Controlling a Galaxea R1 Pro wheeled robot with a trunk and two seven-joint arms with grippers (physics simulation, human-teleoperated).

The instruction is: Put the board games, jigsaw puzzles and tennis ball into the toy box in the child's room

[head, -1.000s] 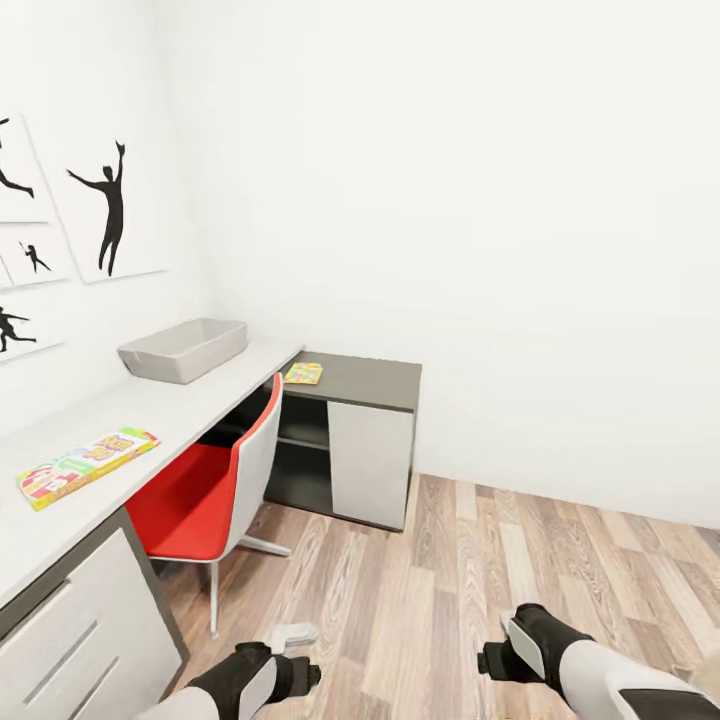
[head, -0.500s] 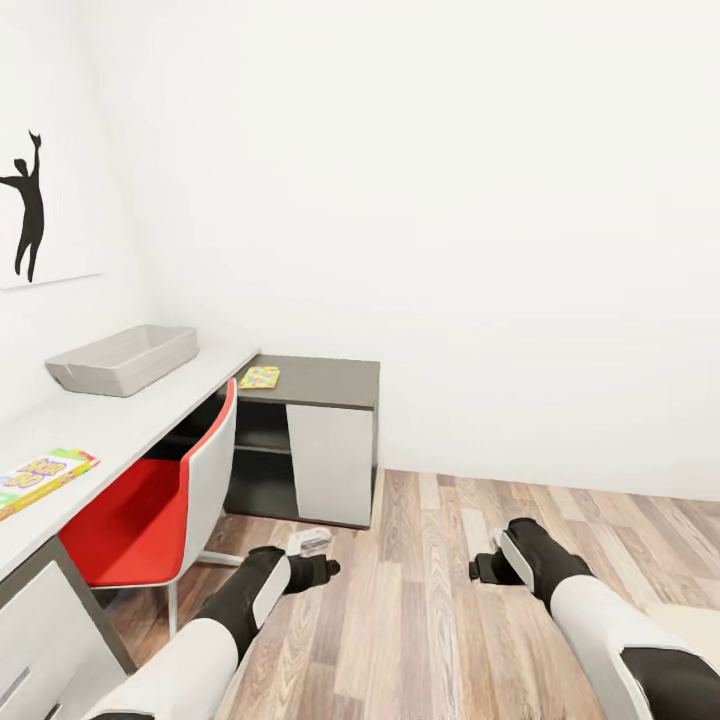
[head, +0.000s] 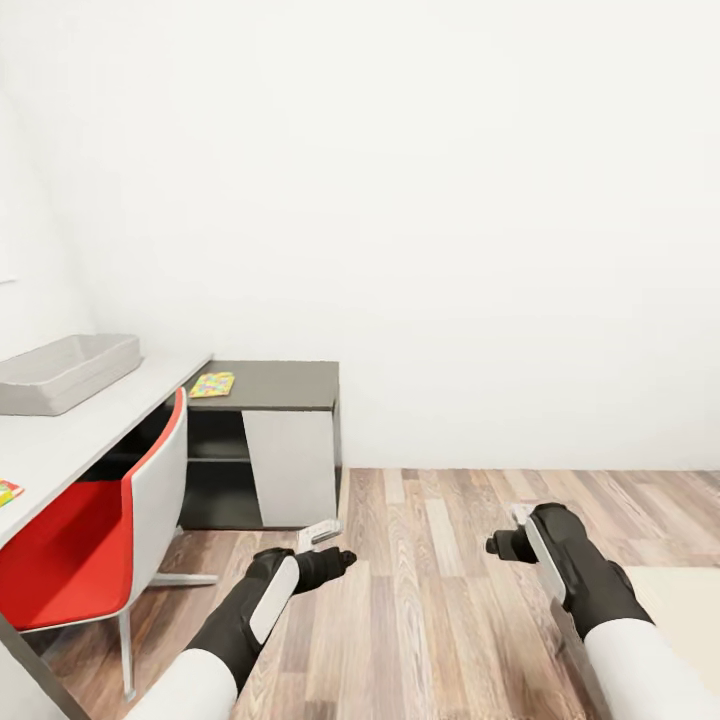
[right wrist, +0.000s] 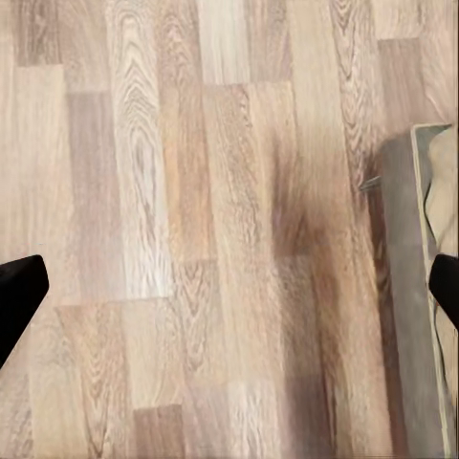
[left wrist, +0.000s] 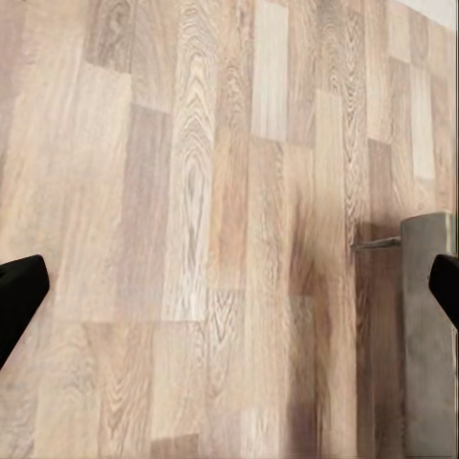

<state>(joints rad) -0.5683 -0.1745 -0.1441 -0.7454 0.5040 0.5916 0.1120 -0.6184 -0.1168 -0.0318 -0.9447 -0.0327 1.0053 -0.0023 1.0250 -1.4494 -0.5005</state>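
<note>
Both claws, left (head: 335, 553) and right (head: 497, 545), hung wide open and empty over wood floor (head: 440, 600); toy box (head: 62, 371) sat on surface (head: 60, 440), jigsaw puzzle (head: 212, 384) on dark cabinet (head: 290, 400).

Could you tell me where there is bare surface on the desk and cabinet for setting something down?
The table is bare between the toy box and the colourful box corner at the picture's left edge. The dark cabinet top is free beyond the jigsaw puzzle. The red chair crowds the desk's front edge.
</note>
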